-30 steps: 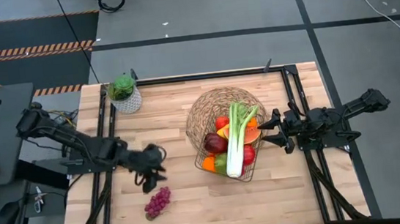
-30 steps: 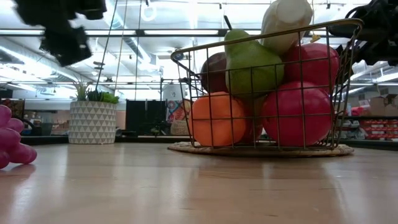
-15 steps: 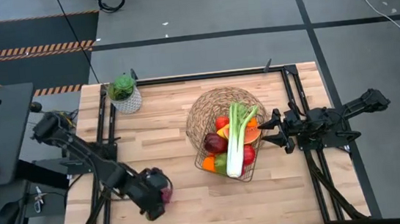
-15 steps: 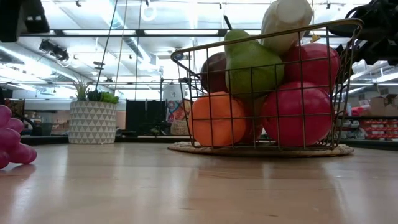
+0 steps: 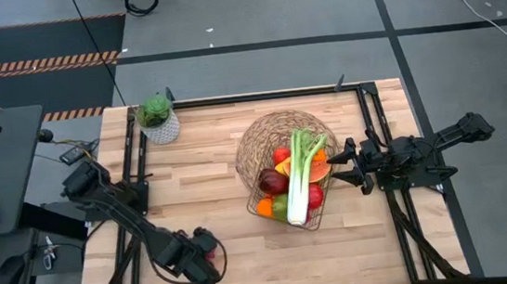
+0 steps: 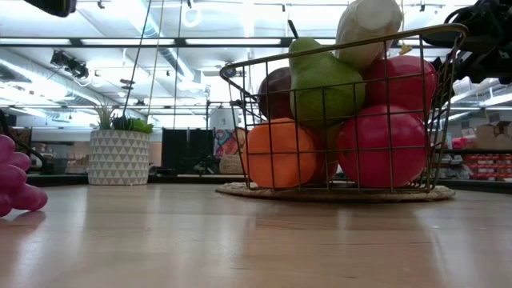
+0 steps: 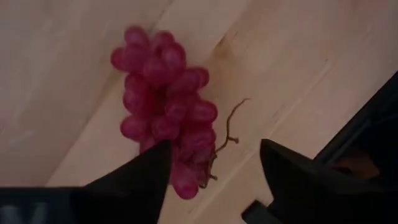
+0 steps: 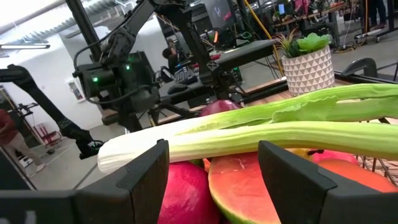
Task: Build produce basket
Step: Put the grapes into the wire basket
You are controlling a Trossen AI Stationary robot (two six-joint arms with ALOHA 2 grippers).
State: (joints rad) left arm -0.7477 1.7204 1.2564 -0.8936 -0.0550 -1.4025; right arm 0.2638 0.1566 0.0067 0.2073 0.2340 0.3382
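From overhead, the left gripper (image 5: 202, 263) sat at the lower left of the frame and covered nearly all of the grapes (image 5: 211, 248), only a sliver of purple-red showing beside it; in the low view the bunch was cut off by the left edge. The left wrist view made things plainer: the grapes (image 7: 165, 106) lay on pale wood with a thin brown stem, the two dark fingers (image 7: 144, 177) spread to either side of the bunch's near end, parted and holding nothing.

The wire basket (image 5: 263, 141) stood right of centre on a round woven mat (image 5: 251, 133), its mesh see-through; inside lay the celery stalk (image 5: 303, 170), red apples (image 5: 315, 195), an orange (image 5: 265, 207) and a green pear (image 5: 281, 207), and a watermelon slice (image 8: 245, 186) that was clearest in the right wrist view; fruit lower down was hard to make out.

The right gripper (image 5: 347, 166) waited at the basket's right rim; its fingers (image 8: 289, 177) stood apart with the celery and fruit seen between them, and I could not tell whether they gripped anything.

The table (image 5: 217, 155) was light butcher-block wood framed by dark rails; a leafy plant in a white patterned pot (image 5: 158, 118) stood at its upper left corner. Around it ran grey floor with dark seams and hazard-striped tape (image 5: 36, 63) at upper left; beyond, a workshop with strip lights and another robot arm (image 8: 115, 68).
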